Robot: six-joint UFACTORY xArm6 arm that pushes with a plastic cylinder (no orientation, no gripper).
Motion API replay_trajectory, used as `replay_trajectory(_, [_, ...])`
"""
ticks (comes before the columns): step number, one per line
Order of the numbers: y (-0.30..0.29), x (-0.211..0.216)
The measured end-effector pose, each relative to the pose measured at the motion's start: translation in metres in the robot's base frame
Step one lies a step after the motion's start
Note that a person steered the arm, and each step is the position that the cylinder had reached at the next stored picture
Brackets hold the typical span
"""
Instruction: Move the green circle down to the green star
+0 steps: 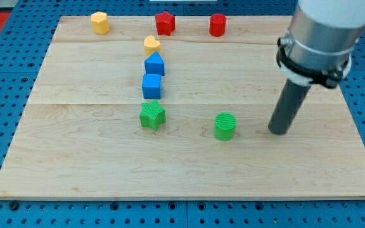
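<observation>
Desk point(75, 158), light wood, on a blue pegboard.

Upper left: yellow hexagon point(100, 22). Centre-left column, top to bottom: yellow heart point(151, 44), a blue block with a peaked top point(154, 64), blue cube point(151, 86), then green star point(152, 116) just below the cube.

Along the top edge: red star point(165, 23), red cylinder point(217, 25).

Green circle point(225, 126) sits right of the green star, apart from it, roughly level or a shade lower.

My tip point(279, 132) stands near the circle's right side, a small gap between, nothing touched.

Step judged: approach, push not yet begun. Next move calls for closing the gap and driving the circle toward the view's left until it meets the star, keeping centred so it does not slip off.

No claw on this rig, only a bare rod; nothing is spread, pinched or held.
</observation>
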State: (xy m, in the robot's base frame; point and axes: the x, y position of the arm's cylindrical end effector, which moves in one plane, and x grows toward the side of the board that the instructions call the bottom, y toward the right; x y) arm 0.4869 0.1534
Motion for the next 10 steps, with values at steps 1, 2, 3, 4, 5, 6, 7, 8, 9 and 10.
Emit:
replay_trajectory(1, [-0.058, -0.009])
replay_trajectory(2, [-0.101, 0.0])
replay_trajectory(3, [-0.108, 0.022])
replay_trajectory(4, [-0.106, 0.043])
replay_trajectory(5, [-0.094, 0.052])
replay_trajectory(6, [-0.102, 0.066])
replay_trajectory(7, [-0.131, 0.074])
replay_trajectory(8, [-0.146, 0.073])
replay_trajectory(9, [-0.154, 0.072])
replay_trajectory(10, [-0.156, 0.069])
